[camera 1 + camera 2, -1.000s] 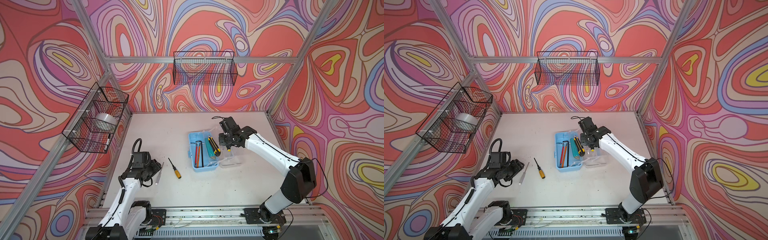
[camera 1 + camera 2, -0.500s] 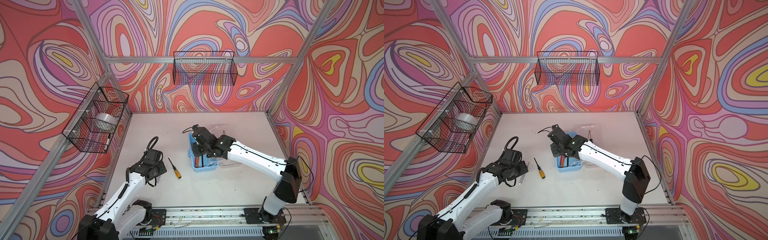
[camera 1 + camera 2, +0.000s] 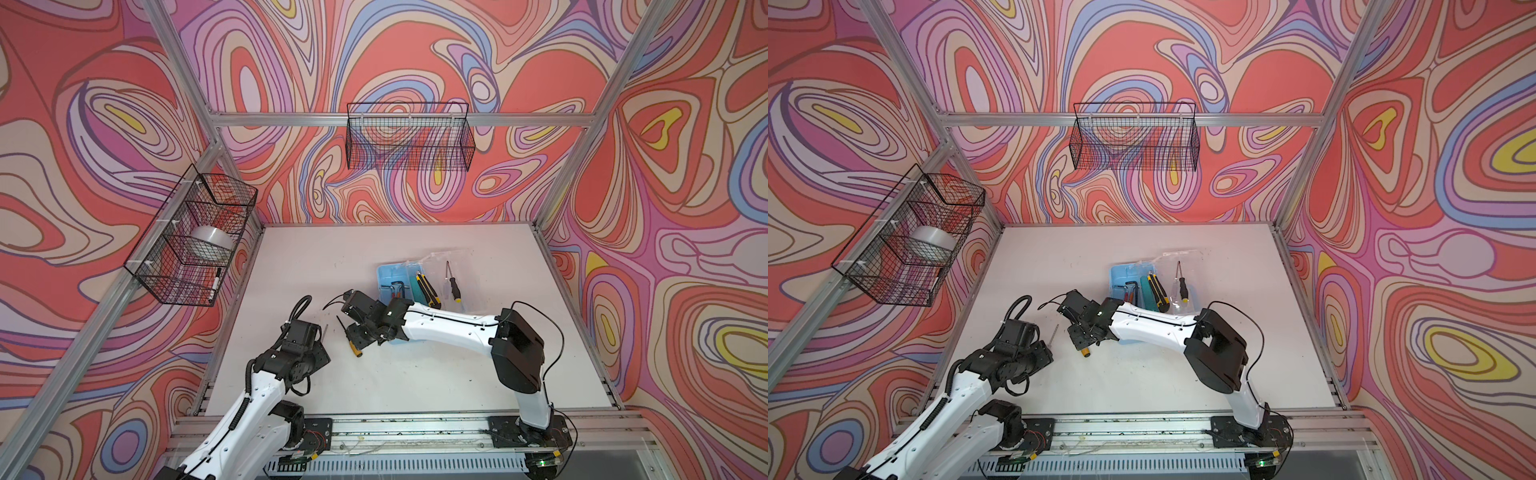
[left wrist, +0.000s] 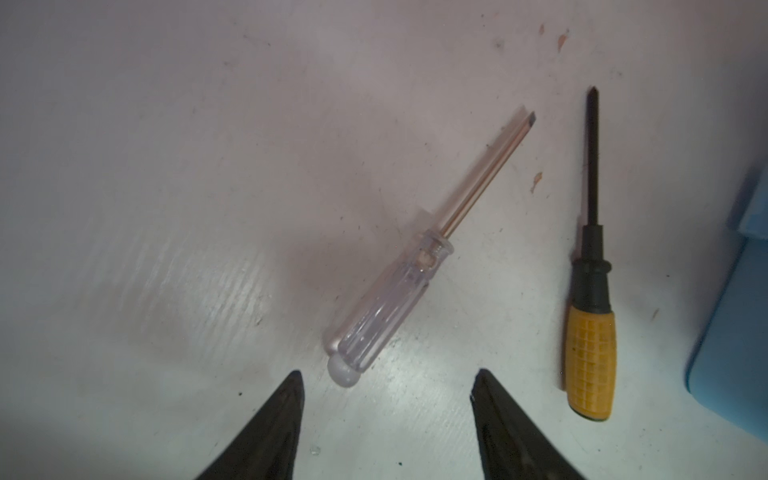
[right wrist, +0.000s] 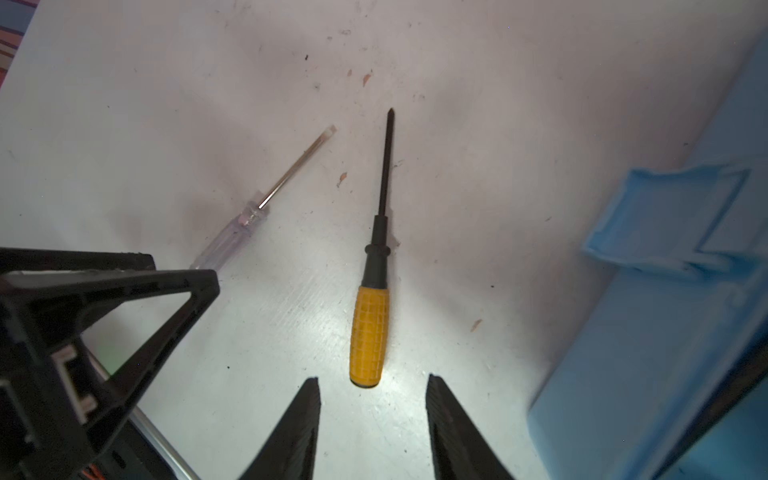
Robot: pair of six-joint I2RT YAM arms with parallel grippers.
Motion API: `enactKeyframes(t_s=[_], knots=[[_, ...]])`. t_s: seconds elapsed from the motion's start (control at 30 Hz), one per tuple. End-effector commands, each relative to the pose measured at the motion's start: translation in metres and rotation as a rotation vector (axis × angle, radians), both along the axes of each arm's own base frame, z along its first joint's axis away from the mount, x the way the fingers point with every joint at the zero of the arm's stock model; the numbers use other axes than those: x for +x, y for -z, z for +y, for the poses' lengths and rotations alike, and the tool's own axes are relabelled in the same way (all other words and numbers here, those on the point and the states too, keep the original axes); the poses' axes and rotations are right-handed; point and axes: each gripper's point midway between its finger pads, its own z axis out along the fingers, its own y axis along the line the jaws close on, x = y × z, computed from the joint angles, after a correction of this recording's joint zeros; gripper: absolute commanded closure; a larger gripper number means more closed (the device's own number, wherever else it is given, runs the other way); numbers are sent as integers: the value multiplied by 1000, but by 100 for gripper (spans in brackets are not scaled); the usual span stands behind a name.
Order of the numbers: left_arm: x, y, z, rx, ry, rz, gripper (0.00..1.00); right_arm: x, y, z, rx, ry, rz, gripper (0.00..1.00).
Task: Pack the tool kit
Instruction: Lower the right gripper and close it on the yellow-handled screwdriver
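My left gripper (image 4: 387, 374) hung wide and empty over the clear-handled screwdriver (image 4: 388, 299). The right gripper (image 5: 372, 379), parted and empty, hung above the yellow-handled screwdriver (image 5: 370, 332). Just right, mid-table, lay the light-blue tool kit (image 3: 384, 272), its clear lid open.

No lettering, brand or number is legible to you on the blue box (image 3: 383, 277), yellow-handled screwdriver (image 5: 369, 332), or clear-handled screwdriver (image 4: 388, 301).

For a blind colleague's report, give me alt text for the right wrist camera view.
A yellow-handled screwdriver lies flat on the white table ahead of the right gripper, jaws open. A clear-handled flathead screwdriver lies beside it; the light-blue box borders the other side.
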Motion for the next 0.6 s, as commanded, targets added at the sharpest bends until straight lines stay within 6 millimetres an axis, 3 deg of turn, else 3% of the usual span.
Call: enactKeyframes(t_s=[0.0, 0.17, 0.3, 0.57], knots=[[-5, 5, -2, -39, -41, 0, 35, 1, 13, 12, 5, -12, 17, 54], [-4, 1, -3, -66, -59, -49, 35, 4, 30, 13, -37, -7, 18, 53], [-2, -4, -2, -64, -56, -71, 35, 5, 45, 14, -63, -10, 27, 63], [2, -7, -2, -48, -42, -70, 35, 3, 62, 16, -87, -13, 55, 64]])
